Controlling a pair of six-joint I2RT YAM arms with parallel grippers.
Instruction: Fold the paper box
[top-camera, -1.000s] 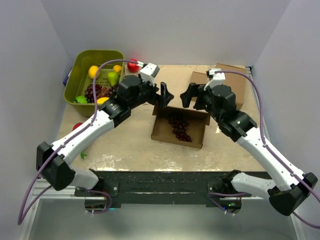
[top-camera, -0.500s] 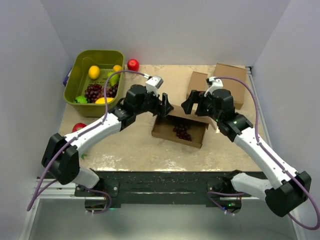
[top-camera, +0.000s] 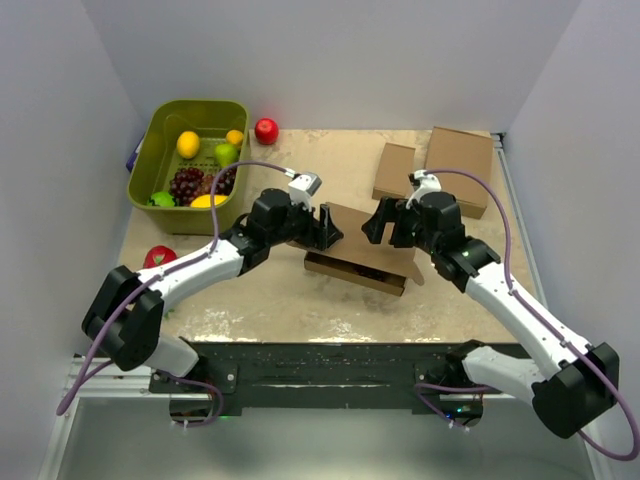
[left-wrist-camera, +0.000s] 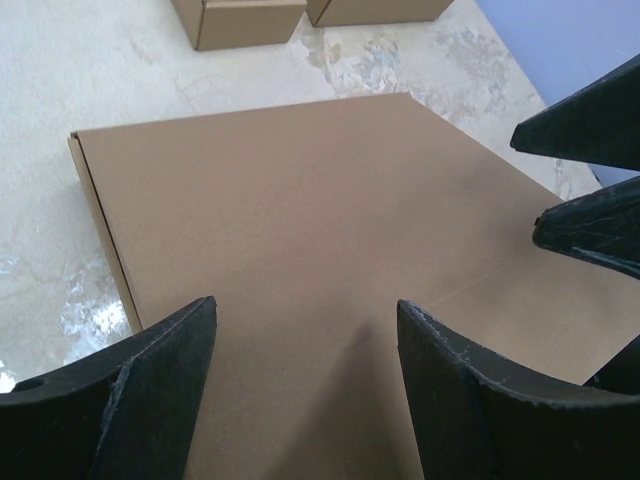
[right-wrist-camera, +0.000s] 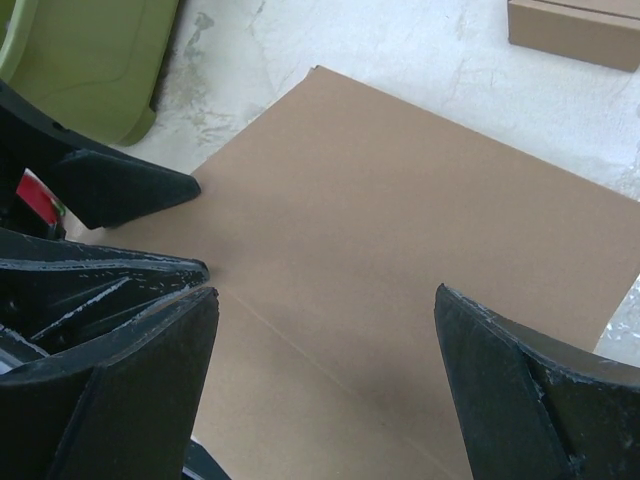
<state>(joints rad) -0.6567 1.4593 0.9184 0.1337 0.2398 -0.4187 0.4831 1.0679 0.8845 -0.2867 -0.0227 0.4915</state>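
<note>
The paper box (top-camera: 358, 248) is a shallow brown cardboard mailer in the middle of the table. Its lid is folded down over the base, with a narrow dark gap along the near edge. My left gripper (top-camera: 328, 226) is open and rests over the lid's left part. My right gripper (top-camera: 378, 220) is open over the lid's right part, facing the left one. In the left wrist view the plain lid (left-wrist-camera: 300, 200) fills the frame under my open left gripper (left-wrist-camera: 305, 305). In the right wrist view the lid (right-wrist-camera: 420, 190) lies under my open right gripper (right-wrist-camera: 325, 292).
A green bin (top-camera: 150, 140) of fruit stands at the back left, with a red apple (top-camera: 266, 130) beside it. A small narrow brown box (top-camera: 394, 172) and a medium flat brown box (top-camera: 459, 168) lie at the back right. A red fruit (top-camera: 158, 256) lies at the left.
The lid stood up behind the open base with grapes showing inside. It has swung down over the base and hides them. Both grippers came down and nearer with it.
</note>
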